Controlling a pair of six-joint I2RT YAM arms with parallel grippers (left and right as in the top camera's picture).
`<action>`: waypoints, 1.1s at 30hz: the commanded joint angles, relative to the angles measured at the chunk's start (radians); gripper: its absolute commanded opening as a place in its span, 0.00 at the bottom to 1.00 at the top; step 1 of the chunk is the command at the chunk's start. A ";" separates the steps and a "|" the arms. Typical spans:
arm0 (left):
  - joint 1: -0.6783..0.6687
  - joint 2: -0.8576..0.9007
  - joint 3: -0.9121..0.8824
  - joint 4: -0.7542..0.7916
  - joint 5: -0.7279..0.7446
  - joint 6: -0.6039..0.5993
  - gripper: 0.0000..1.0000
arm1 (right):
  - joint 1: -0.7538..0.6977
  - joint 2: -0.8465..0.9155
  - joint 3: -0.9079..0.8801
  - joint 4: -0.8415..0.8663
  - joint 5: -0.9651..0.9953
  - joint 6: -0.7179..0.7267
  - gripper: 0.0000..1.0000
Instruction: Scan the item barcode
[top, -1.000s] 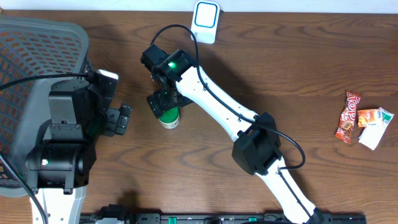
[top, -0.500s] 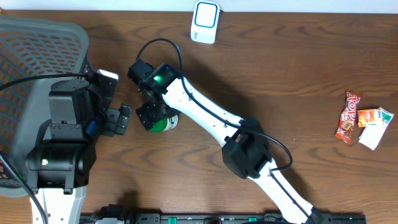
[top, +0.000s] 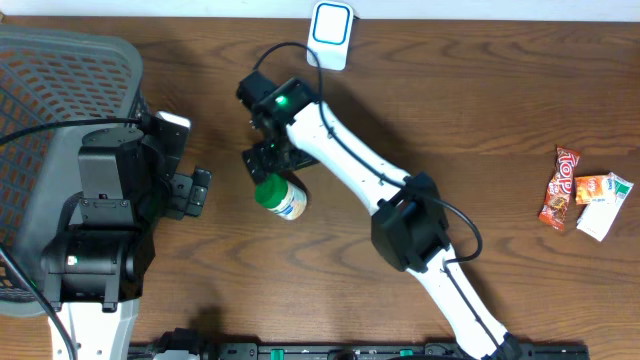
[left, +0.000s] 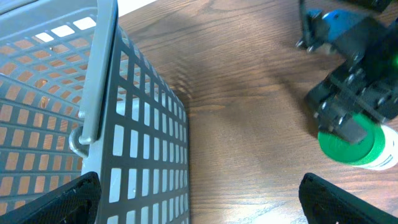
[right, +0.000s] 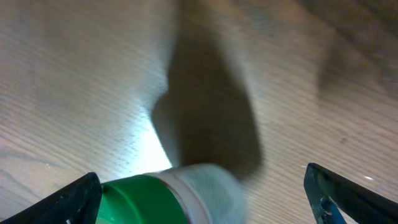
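Bottle now rightward; snacks overhead-only.

Table: brown wood grain, smooth, low sheen.
Basket: grey moulded plastic lattice, matt.
Bottle: white plastic, smooth; cap green plastic, slightly glossy.
Snack wrappers: glossy printed film.
Scanner: white plastic, glossy.
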 joint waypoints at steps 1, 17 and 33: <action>0.005 0.000 -0.001 0.001 0.005 -0.010 0.99 | -0.034 0.013 0.001 -0.011 -0.054 0.000 0.99; 0.005 0.000 -0.001 0.001 0.005 -0.010 0.99 | -0.023 -0.002 0.001 -0.201 -0.089 -0.113 0.90; 0.005 0.000 -0.001 0.001 0.005 -0.010 0.99 | 0.051 -0.162 0.001 -0.320 -0.135 -0.130 0.91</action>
